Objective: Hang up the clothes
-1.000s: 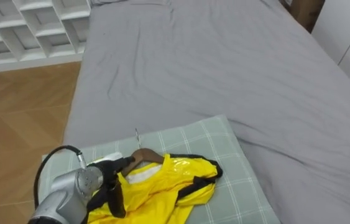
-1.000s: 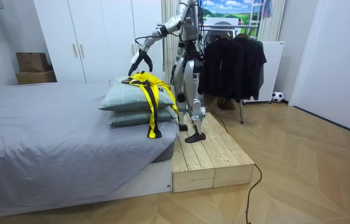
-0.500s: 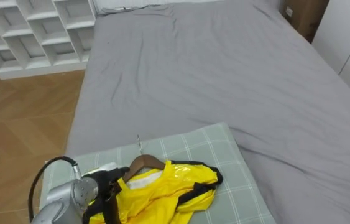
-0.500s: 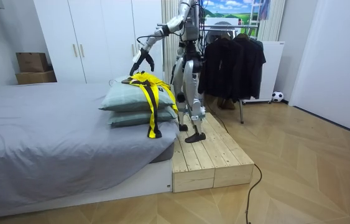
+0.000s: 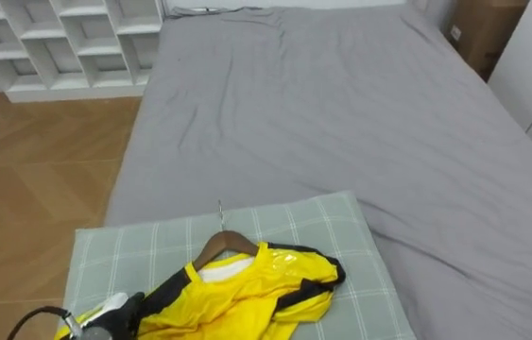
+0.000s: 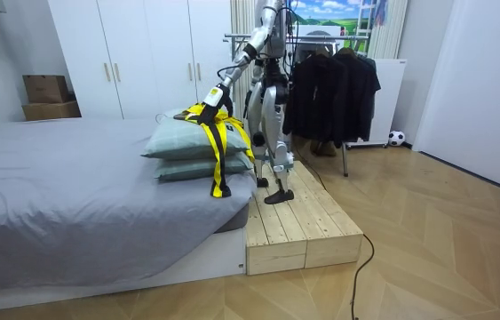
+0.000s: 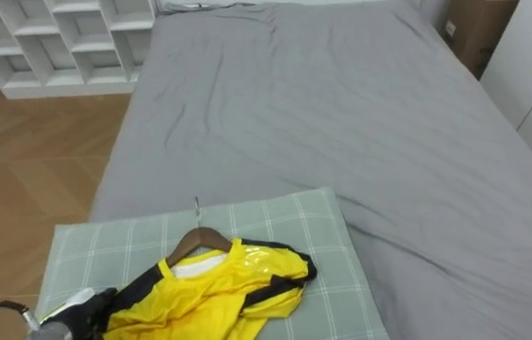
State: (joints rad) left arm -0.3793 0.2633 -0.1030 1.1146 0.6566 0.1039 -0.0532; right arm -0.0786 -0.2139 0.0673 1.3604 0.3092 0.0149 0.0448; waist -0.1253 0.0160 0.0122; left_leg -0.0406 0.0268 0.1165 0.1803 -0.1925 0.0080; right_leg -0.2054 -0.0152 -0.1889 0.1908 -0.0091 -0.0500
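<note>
A yellow garment with black trim [image 5: 247, 293] lies on a wooden hanger [image 5: 223, 244] whose metal hook points up the bed. Both rest on a green checked pillow [image 5: 327, 227], the top one of two stacked pillows [image 6: 178, 142] at the bed's end. My left hand [image 5: 110, 307] comes in from the lower left and sits at the near shoulder of the garment [image 6: 214, 124]. In the room view this left hand [image 6: 211, 94] reaches down from the wooden platform onto the garment's top. Its fingers lie against the black trim and their curl is not clear.
The grey bed [image 5: 341, 113] stretches ahead. A white cubby shelf [image 5: 58, 38] stands on the wooden floor to the left, and a cardboard box [image 5: 478, 33] at far right. I stand on a wooden platform [image 6: 303, 222]. A rack of dark clothes [image 6: 334, 89] is behind me.
My left hand dropped from above the hanger to the garment's near shoulder, sliding toward the eye view's lower left corner. The eye view itself shifted. Garment and hanger stayed put.
</note>
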